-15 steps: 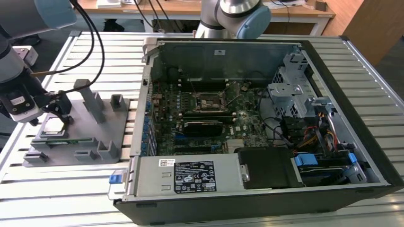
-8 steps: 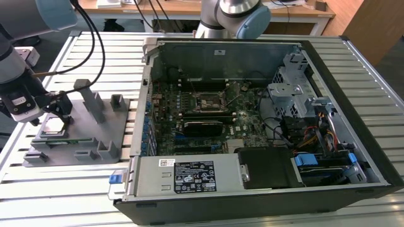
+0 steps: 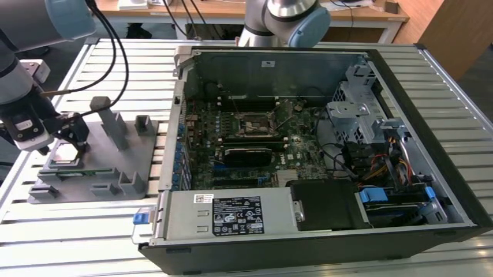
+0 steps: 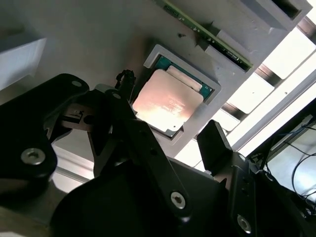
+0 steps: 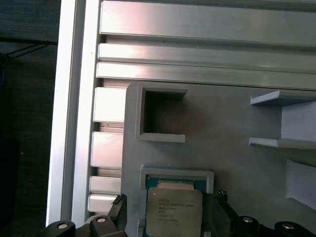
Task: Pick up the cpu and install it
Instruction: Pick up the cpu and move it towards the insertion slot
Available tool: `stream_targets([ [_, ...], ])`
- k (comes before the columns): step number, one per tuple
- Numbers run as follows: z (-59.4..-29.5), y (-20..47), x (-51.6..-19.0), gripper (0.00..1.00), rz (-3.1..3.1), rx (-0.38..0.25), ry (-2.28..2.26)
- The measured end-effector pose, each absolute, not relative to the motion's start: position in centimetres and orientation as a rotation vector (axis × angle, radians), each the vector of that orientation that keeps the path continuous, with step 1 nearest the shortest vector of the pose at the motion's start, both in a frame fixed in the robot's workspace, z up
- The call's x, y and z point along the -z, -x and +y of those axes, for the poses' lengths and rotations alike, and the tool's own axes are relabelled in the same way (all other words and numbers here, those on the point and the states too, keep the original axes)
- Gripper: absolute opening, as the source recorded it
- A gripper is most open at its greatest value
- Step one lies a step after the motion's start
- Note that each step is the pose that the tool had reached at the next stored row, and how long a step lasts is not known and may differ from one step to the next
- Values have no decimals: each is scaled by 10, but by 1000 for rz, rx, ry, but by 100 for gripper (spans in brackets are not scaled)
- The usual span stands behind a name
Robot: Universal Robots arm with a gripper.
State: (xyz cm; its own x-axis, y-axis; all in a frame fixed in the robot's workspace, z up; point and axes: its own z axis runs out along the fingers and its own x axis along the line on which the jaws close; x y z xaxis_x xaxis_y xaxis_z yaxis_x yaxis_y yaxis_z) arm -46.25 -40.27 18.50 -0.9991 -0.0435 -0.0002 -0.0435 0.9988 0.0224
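Note:
The cpu [image 3: 64,152], a flat square chip with a shiny metal top, lies in a shallow pocket of the grey fixture plate [image 3: 104,173] at the exterior view's left. My gripper [image 3: 68,140] hangs just above it, open. In both wrist views the cpu [image 4: 168,101] [image 5: 173,211] sits between the black fingers [image 4: 213,140], which stand on either side of it with gaps to its edges. The gripper [image 4: 169,107] [image 5: 169,200] holds nothing. The motherboard socket [image 3: 254,124] shows inside the open computer case [image 3: 431,144].
Upright grey posts [image 3: 108,124] rise from the fixture plate close to the gripper. A green memory stick [image 4: 207,35] lies in a slot beside the cpu pocket. A square empty recess [image 5: 162,113] is in the plate. The slatted metal table [image 3: 77,231] carries everything.

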Motion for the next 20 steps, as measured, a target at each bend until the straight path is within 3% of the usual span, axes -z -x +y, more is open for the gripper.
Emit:
stream_targets([
  [9, -403, 463, -182, 78, -3141, 15, -49],
  [11, -403, 463, -182, 76, -3142, 15, -48],
  [12, -403, 463, -182, 69, -3142, 15, -48],
  [20, -403, 463, -182, 68, -3142, 15, -38],
])
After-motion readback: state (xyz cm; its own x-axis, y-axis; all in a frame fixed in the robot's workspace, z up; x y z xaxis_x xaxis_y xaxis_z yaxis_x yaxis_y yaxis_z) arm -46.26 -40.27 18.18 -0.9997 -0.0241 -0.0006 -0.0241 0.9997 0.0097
